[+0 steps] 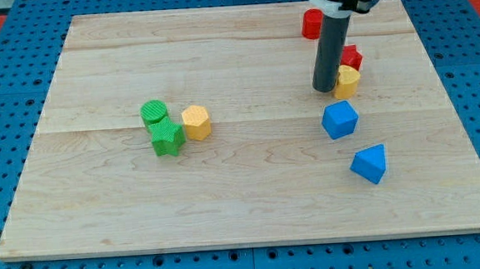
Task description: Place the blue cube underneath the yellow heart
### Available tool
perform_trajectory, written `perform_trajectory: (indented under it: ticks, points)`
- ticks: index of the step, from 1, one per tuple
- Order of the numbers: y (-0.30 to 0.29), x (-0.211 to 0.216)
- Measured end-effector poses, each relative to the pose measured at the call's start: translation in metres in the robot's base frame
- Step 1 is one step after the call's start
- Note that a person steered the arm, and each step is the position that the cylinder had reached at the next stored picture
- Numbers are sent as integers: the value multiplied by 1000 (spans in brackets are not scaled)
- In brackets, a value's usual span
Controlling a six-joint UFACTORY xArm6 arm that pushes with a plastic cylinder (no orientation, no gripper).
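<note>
Eight blocks on the wooden counter point(252, 192). No pincer on this arm, only a dark rod, so no wide or narrow to report. My tip point(325, 90) down just left of the yellow heart point(348, 80), touching or nearly so; hard to tell which. Red block point(351, 57) right behind the heart, another red block point(312, 24) near the view's top. Blue cube point(339, 119) just below the heart, slightly left, apart from it. Blue wedge-like block point(369, 163) lower right. Green cylinder point(153, 112), green star-like block point(167, 137) and yellow hexagonal block point(196, 121) clustered at the view's left.
</note>
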State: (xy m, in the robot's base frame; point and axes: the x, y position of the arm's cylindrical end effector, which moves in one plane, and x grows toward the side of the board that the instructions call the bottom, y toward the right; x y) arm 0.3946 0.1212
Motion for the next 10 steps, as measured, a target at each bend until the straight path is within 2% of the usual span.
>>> perform_trajectory:
  ticks: [1,2,3,4,5,6,8,10]
  points:
    - [-43,-2]
    - [-83,24]
    - [-67,61]
    - [-31,67]
    - [-20,77]
    - [1,77]
    - [4,55]
    - [15,56]
